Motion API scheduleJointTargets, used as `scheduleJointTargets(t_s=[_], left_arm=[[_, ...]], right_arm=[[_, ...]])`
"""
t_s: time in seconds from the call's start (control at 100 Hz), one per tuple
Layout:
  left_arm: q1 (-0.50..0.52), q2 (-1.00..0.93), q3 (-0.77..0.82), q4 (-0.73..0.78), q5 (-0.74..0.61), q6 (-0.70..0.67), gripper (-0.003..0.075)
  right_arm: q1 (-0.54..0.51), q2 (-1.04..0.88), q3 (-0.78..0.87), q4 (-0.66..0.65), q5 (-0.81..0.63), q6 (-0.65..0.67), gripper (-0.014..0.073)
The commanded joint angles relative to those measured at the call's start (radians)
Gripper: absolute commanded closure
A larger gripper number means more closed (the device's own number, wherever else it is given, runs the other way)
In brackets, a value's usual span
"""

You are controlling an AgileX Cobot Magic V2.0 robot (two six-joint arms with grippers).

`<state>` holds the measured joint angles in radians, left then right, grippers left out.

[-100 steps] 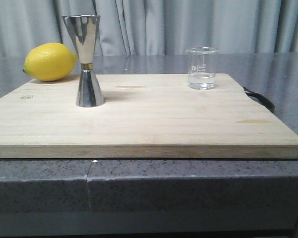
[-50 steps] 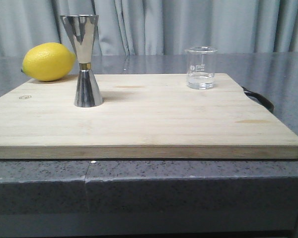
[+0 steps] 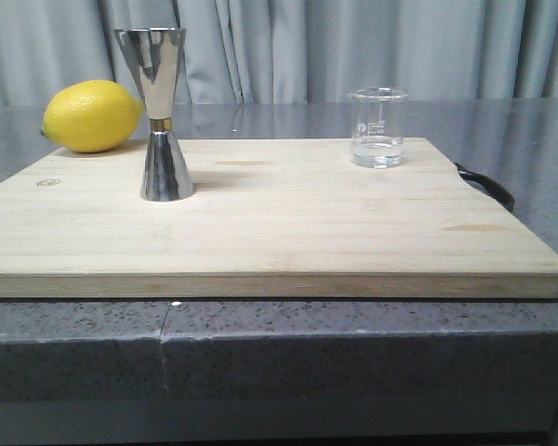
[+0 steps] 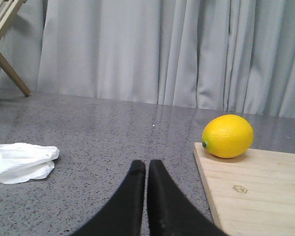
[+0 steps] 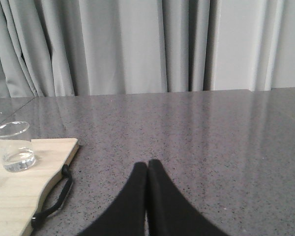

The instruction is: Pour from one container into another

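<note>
A small clear glass beaker (image 3: 378,127) with a little clear liquid stands upright at the far right of the wooden board (image 3: 260,232); it also shows in the right wrist view as the beaker (image 5: 14,146). The tall steel jigger (image 3: 158,111) stands upright on the board's left part. My left gripper (image 4: 146,164) is shut and empty over the grey counter, left of the board. My right gripper (image 5: 148,164) is shut and empty over the counter, right of the board. Neither gripper appears in the front view.
A yellow lemon (image 3: 91,115) rests at the board's far left corner, behind the jigger. A black strap (image 3: 488,186) hangs off the board's right edge. Crumpled white paper (image 4: 19,161) lies on the counter left of my left gripper. Grey curtains close off the back.
</note>
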<state>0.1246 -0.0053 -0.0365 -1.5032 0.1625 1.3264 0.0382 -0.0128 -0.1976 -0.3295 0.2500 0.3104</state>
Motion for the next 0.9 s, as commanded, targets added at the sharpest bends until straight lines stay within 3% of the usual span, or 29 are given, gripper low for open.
scheduleJointTargets(t_s=[0.0,0.53,0.58,0.64,0.71,0.85,0.89], left_arm=[[-0.009,-0.020,-0.027,-0.095,0.018,0.001,0.0739],[-0.009,-0.020,-0.027,-0.114,0.025,0.001,0.0739],[-0.009,-0.020,-0.027,-0.067,0.027,0.001,0.0739],[-0.009,-0.020,-0.034,0.108,0.031,-0.011,0.0739],[-0.009,-0.020,-0.045,0.351,0.043,-0.234,0.0739],[-0.011,-0.022,-0.047,1.102,0.056,-1.155,0.0739],[-0.011,-0.022,-0.047,1.245,0.056,-1.405,0.0739]], right_arm=[[-0.004,0.018,-0.023,-0.019,-0.087,-0.001,0.0669],[-0.004,0.018,-0.023,-0.019,-0.087,-0.001,0.0669],[-0.004,0.018,-0.023,-0.019,-0.087,-0.001,0.0669],[-0.004,0.018,-0.023,-0.019,-0.087,-0.001,0.0669],[-0.004,0.018,-0.023,-0.019,-0.087,-0.001,0.0669],[-0.004,0.018,-0.023,-0.019,-0.087,-0.001,0.0669],[-0.004,0.018,-0.023,-0.019,-0.087,-0.001,0.0669]])
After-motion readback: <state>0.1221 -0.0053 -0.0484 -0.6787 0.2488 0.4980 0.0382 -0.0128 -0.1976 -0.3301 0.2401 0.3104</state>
